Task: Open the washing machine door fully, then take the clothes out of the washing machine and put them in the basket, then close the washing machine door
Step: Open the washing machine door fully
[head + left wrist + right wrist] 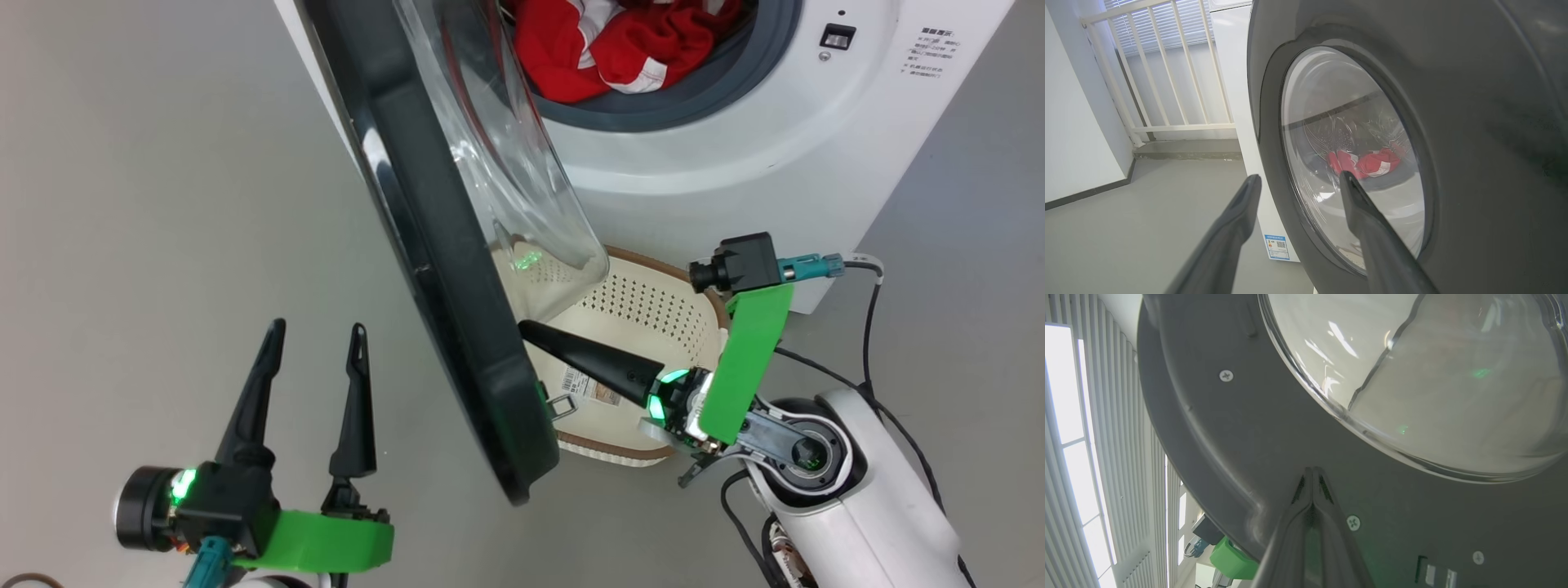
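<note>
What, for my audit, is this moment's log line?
door: partly open; right gripper: shut, at door; left gripper: open; clothes: in machine; basket: empty

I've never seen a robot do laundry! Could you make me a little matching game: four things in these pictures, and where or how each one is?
1. clothes
2. basket
3. left gripper
4. right gripper

a. shut, tips at the inner side of the washing machine door
b. on the floor, in front of the washing machine
c. open, holding nothing
d. inside the washing machine

Pairs: 1-d, 2-b, 3-c, 4-a
</note>
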Robot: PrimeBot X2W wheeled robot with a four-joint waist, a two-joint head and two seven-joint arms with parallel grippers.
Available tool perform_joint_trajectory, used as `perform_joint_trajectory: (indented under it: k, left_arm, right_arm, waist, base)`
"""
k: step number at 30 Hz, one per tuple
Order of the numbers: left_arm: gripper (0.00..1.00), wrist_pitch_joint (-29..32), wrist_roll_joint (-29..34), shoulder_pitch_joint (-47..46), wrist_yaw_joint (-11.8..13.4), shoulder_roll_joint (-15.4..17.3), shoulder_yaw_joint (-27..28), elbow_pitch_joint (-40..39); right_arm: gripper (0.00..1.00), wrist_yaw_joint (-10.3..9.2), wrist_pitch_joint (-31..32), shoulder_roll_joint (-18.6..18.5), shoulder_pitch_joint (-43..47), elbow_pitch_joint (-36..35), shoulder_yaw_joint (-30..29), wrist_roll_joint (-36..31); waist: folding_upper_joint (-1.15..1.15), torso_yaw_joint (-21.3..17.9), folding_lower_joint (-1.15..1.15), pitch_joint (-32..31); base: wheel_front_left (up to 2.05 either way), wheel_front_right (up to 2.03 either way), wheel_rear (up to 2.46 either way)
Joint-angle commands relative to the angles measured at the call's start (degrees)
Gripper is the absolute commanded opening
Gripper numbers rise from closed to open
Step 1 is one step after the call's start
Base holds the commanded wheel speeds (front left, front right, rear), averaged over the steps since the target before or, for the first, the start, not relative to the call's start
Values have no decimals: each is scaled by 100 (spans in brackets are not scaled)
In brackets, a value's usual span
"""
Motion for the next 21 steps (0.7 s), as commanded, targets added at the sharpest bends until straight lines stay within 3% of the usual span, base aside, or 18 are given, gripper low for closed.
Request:
perform_joint_trajectory:
  k: [1, 15, 21]
  left_arm:
    - [100, -65, -9, -32, 26, 109, 200, -105]
    - [100, -82, -53, -3, 9, 88, 161, -91]
    - [100, -85, -88, 14, 1, 101, 160, -82]
  right_arm:
    - [0, 10, -30, 132, 84, -182, 214, 89]
    - [0, 10, -176, 132, 98, -182, 433, 136]
    - [0, 10, -367, 129, 196, -328, 286, -356]
  waist:
    - [0, 15, 0, 3]
    - [0, 50, 0, -10]
    - [0, 22, 0, -34]
  base:
    - [0, 0, 0]
    - [0, 0, 0]
    - [0, 0, 0]
